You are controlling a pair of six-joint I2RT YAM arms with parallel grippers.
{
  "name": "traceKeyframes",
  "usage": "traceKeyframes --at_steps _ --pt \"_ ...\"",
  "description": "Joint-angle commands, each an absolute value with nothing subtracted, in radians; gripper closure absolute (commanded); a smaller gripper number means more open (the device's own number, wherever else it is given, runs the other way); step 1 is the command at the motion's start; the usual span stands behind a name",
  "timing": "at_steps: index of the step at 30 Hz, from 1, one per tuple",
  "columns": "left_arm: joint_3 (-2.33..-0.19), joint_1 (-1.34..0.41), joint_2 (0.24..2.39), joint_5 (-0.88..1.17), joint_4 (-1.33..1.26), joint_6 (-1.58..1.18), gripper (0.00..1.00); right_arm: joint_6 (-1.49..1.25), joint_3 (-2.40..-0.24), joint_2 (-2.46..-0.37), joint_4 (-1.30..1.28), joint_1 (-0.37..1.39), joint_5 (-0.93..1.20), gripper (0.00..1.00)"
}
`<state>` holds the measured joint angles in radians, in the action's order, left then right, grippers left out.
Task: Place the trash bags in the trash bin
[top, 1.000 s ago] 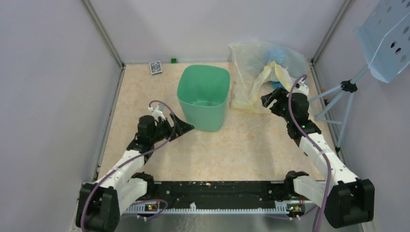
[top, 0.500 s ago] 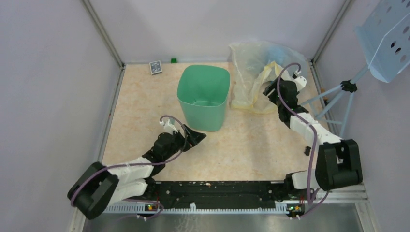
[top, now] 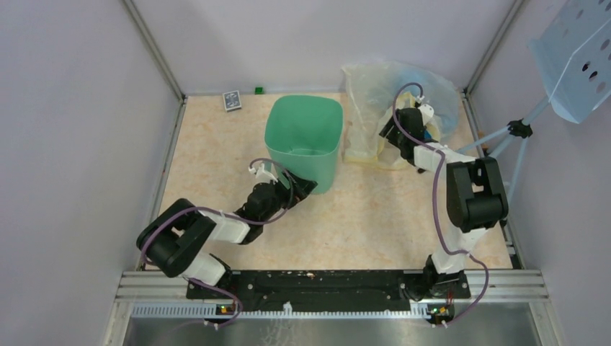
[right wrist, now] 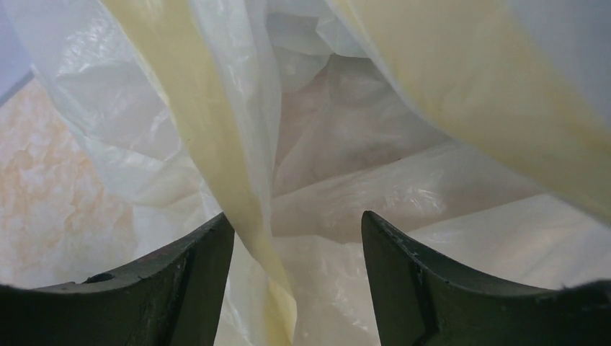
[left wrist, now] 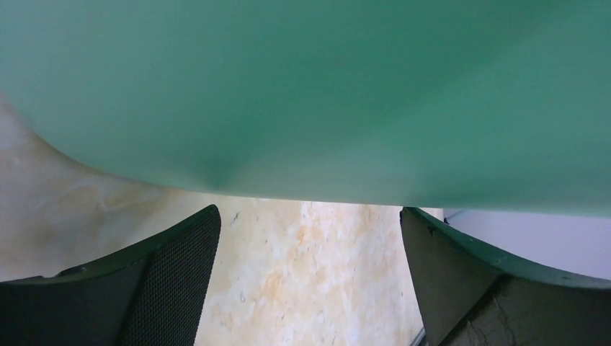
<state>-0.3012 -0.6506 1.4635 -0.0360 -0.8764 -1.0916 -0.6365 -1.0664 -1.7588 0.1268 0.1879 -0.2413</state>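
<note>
the right gripper [right wrist: 295, 225] is held spread, a loose fold of the clear yellowish bag [right wrist: 238, 144] between its jaws. the trash bags [top: 431, 134], thin, light and slippery, seem bunched just beyond it; a gathered crease is best pinched. the trash bin [top: 268, 137] stands well to its left.
</note>
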Motion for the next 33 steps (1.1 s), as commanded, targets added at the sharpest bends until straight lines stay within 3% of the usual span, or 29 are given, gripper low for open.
traceKeyframes --at_steps 1,6,7,8,10,11,20,28,33 --pt "-0.375 -0.614 1.52 -0.081 -0.96 -1.066 0.01 -0.623 -1.14 -1.814 0.163 0.195 -0.194 0.36" --pt "-0.432 -0.521 1.608 -0.012 -0.993 -1.074 0.01 -0.599 -1.202 -1.883 0.145 0.198 -0.072 0.48" --pt "-0.445 -0.492 1.627 -0.006 -0.996 -1.075 0.01 -0.597 -1.21 -1.887 0.133 0.198 -0.049 0.55" --pt "-0.459 -0.456 1.641 0.034 -0.996 -1.074 0.01 -0.592 -1.207 -1.884 0.134 0.198 -0.035 0.73" --pt "-0.487 -0.405 1.662 0.082 -0.998 -1.061 0.01 -0.591 -1.186 -1.859 0.152 0.198 -0.007 0.95" --pt "-0.497 -0.388 1.667 0.099 -1.0 -1.048 0.01 -0.596 -1.174 -1.844 0.153 0.199 0.01 1.0" --pt "-0.582 -0.418 1.549 0.192 -0.727 -0.846 0.02 -0.568 -0.992 -1.514 0.049 0.326 0.078 1.0" --pt "-0.576 -0.623 1.258 0.145 -0.447 -0.53 0.02 -0.484 -0.908 -1.181 -0.093 0.512 0.05 1.0" --pt "-0.568 -0.747 1.106 0.129 -0.37 -0.362 0.02 -0.504 -0.935 -1.092 -0.131 0.551 0.088 1.0"
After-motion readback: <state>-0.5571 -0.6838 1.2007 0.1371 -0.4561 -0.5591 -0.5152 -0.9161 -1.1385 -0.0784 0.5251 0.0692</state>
